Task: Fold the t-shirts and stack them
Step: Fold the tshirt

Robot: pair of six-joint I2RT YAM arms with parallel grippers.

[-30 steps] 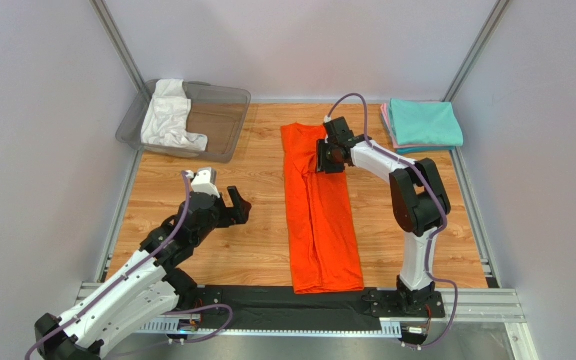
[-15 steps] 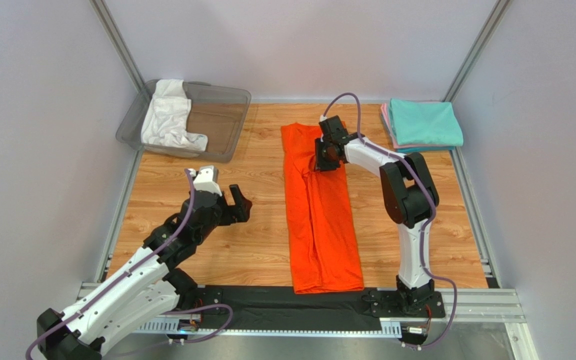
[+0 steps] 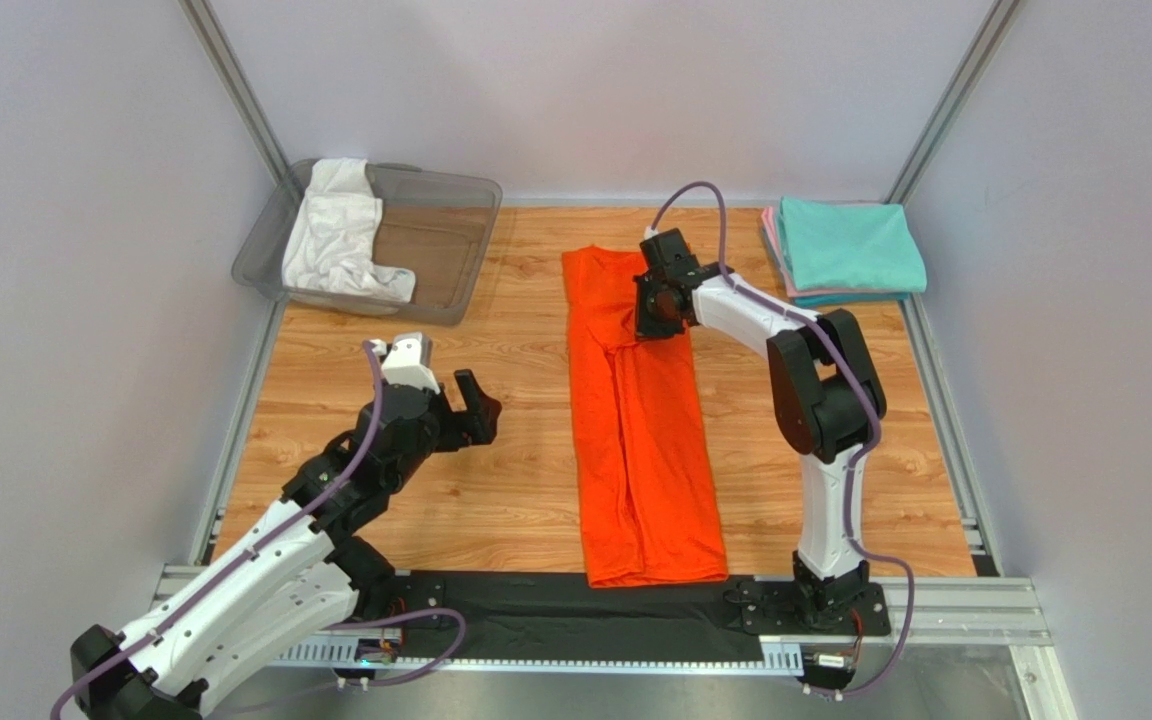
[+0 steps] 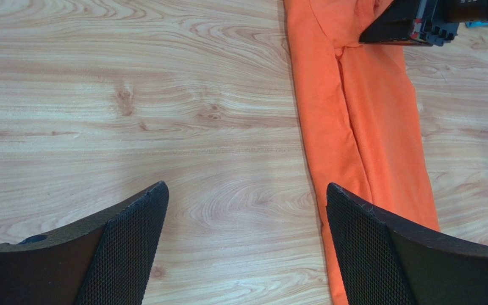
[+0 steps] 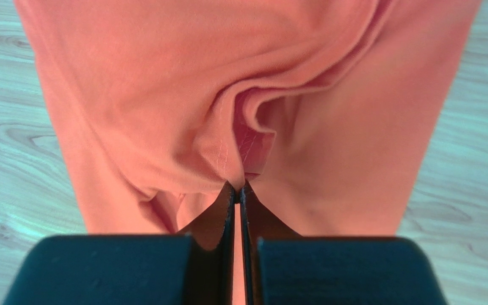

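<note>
— So, right gripper (image 5: 237, 189) (image 3: 653, 311) first. State?
— Jaws pressed together, pinching a raised fold of the orange t-shirt (image 5: 164, 95) (image 3: 642, 450) (image 4: 355, 127) at the tips. The cloth is bunched and creased up into the pinch, with seam stitching just above it.
— And the left gripper (image 4: 245, 190) (image 3: 474, 408)?
— Fingers spread wide with only bare table (image 4: 132, 95) showing between them. It sits just left of the shirt's long edge, not touching cloth.
— Surroundings? Anything in the way?
— Clear grey bin (image 3: 440, 248) at far left, with a white t-shirt (image 3: 334, 233) crumpled in its left end. In the far right corner a teal t-shirt (image 3: 850, 245) lies folded on a pink t-shirt (image 3: 770, 248), of which only the edges show. All of these are well apart from the orange one. In the top view the right arm covers part of the shirt's far right side.
— Orange shirt, look?
— Bright orange, folded lengthwise into a long narrow strip down the middle of the table. One long crease runs along it. The near end reaches the black strip (image 3: 567, 600) at the table's near edge. The pinch is near the far end, on the right side.
— View differences?
— The top view gives the layout, and the bin shows only there, but the right gripper's body hides its tips. The right wrist view shows those tips shut on the fold. The left wrist view shows the wide gap between the left fingers and the right gripper's black body at top right, over the shirt.
</note>
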